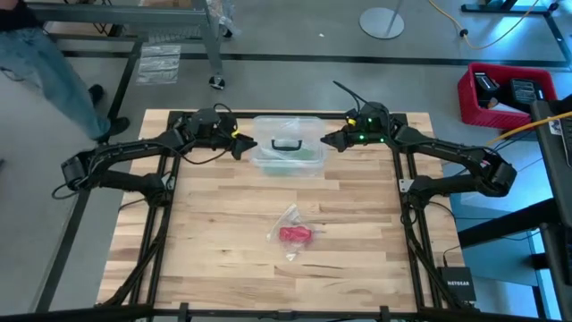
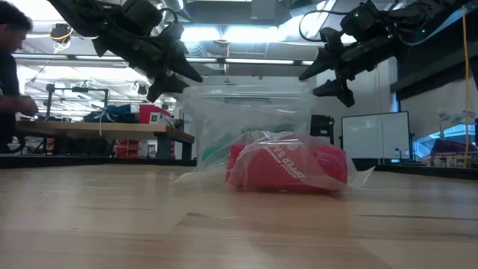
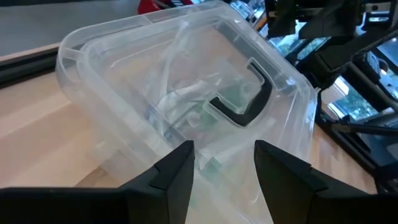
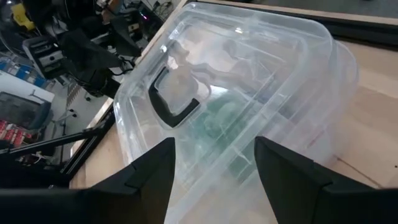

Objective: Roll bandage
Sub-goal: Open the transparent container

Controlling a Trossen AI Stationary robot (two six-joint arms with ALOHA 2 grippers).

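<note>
Progress on the rolling was, as far as we could judge, nothing at this moment. We saw the bandage (image 1: 294, 234) as a short red lump, closed inside a small clear plastic bag (image 1: 291, 222), lying in the middle of the wooden table (image 1: 214, 259). It lay well apart from both pincers, on the table below them and toward the near edge. To take it out of the bag, to lay it flat and to roll it all seemed to remain.

We found the left gripper (image 1: 245, 143) raised just beside one short side of the clear plastic box (image 1: 288, 157), its fingers spread and holding nothing. The right gripper (image 1: 329, 140) hung just beside the opposite short side, also spread and empty. The box stood between the two pincers.

The box looked rigid and glossy, with rounded corners and a curved black handle (image 3: 244, 102) on its lid; green and clear things showed dimly inside. The bag was thin and crinkled. The bandage looked soft.
</note>
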